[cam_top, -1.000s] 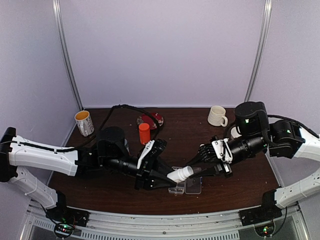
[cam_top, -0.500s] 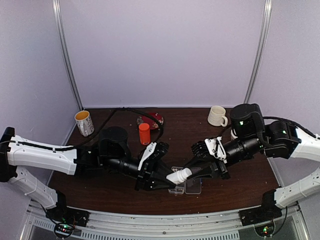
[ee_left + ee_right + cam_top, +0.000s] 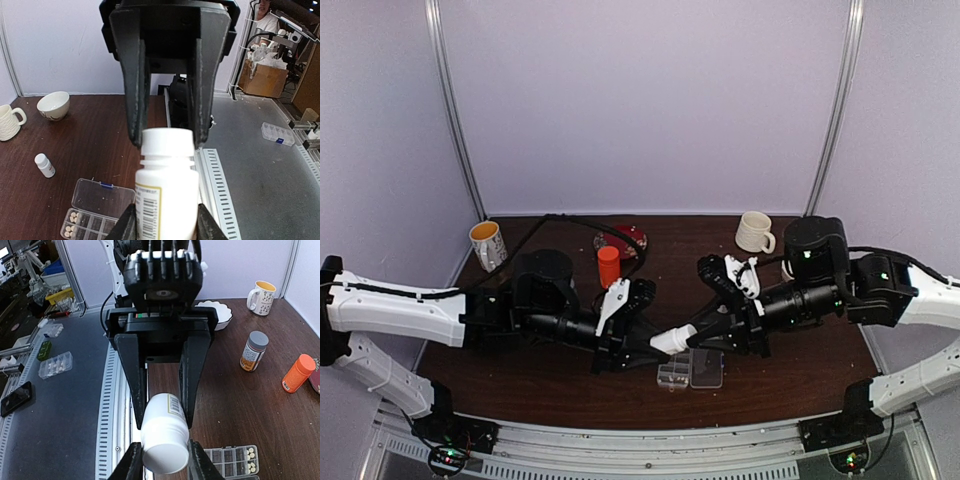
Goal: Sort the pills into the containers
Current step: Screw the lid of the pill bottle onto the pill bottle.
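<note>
Holding a smooth white cylindrical bottle [image 3: 165, 195], left gripper [image 3: 165, 227] pinches the body; right gripper [image 3: 165, 462] apparently clamps the round cap [image 3: 165, 447].

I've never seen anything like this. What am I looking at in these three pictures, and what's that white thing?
A left robot arm and a right robot arm are bolted at a table's near edge. The wide picture comes from a fixed camera above and behind them; the other two from a camera on each wrist. Together they hold one white bottle: the left fingers clamp its body, the right fingers grip its cap. Near it on the table lies a clear organiser box with a few pills inside. A yellow-rimmed mug, a white mug and an orange bottle stand farther back.
</note>
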